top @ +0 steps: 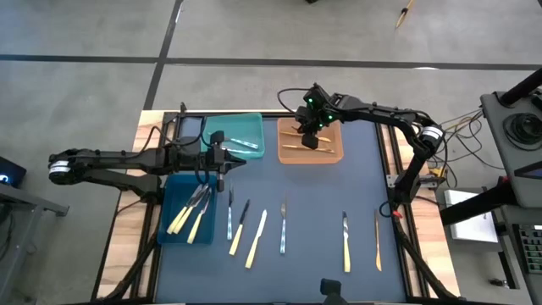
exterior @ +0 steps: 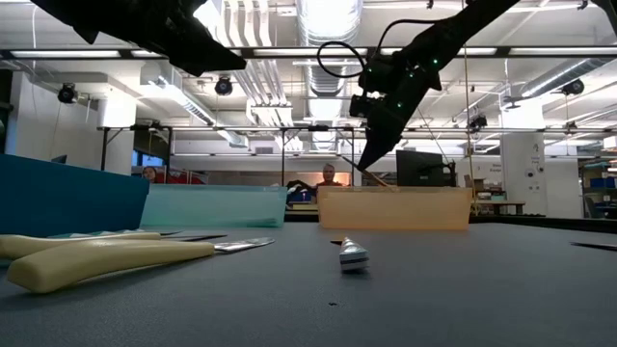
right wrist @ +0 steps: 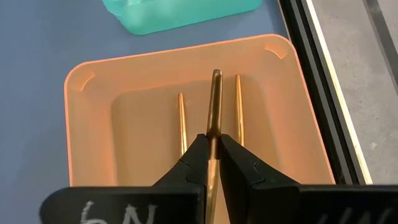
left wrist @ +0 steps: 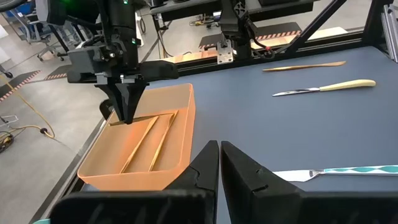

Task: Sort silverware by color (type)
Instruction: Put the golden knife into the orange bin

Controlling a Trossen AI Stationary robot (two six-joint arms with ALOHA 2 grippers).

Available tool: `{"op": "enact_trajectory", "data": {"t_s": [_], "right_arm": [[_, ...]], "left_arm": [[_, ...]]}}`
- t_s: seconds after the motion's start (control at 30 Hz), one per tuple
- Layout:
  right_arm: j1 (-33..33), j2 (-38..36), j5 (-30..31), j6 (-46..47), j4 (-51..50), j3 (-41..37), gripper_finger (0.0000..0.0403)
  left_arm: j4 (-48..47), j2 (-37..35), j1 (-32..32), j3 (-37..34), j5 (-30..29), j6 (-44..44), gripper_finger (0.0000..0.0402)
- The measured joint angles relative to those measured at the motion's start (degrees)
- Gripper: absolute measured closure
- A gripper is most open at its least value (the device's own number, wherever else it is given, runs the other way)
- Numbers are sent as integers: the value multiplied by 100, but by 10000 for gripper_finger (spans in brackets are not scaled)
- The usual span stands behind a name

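Observation:
My right gripper (top: 310,138) hangs over the orange bin (top: 332,152) at the table's far side, shut on an orange-tan piece of silverware (right wrist: 215,99). Two more orange-tan pieces (right wrist: 181,121) (right wrist: 238,109) lie flat on that bin's floor. My left gripper (top: 219,169) hovers shut and empty between the teal bin (top: 254,125) and the blue bin (top: 174,199). The blue bin holds pale yellow pieces (top: 190,216). Several other pieces lie flat on the dark mat, among them a pale yellow one (top: 257,238) and an orange-tan one (top: 378,241). My right gripper pinches the orange-tan piece (right wrist: 215,129) between its two fingers (right wrist: 193,158). The piece lies across the fingertips and sticks out on both sides. The fingers slant down from above over the bin. Whether the piece touches the bin's floor I cannot tell.
A silvery piece (top: 241,142) lies in the teal bin. Loose silverware is strung along the mat's near half (top: 283,225) (top: 345,241). Cables and a frame rail (top: 391,161) run along the table's right edge. People sit in the room behind (exterior: 330,178).

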Motion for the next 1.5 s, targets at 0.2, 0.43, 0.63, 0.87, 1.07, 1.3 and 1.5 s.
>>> {"op": "enact_trajectory", "data": {"t_s": [0.2,0.43,0.63,0.87,1.07,1.3,1.5], "right_arm": [[0,0,-1,-2,111,-2,390],[2,0,-4,-59,140,-25,390],[24,294,-4,-61,423,-46,390],[37,642,-2,4,607,-24,390],[37,773,2,-2,692,-22,390],[37,785,0,-7,715,-20,389],[37,785,0,-5,726,-17,368]], "left_arm": [[25,0,0,0,1,0,401],[22,0,1,0,2,-20,401],[18,0,0,0,2,-20,401],[11,0,0,-2,4,-22,401],[9,0,2,-2,4,-22,401],[11,0,2,-2,4,-21,401],[11,0,2,-2,4,-44,401]]}}
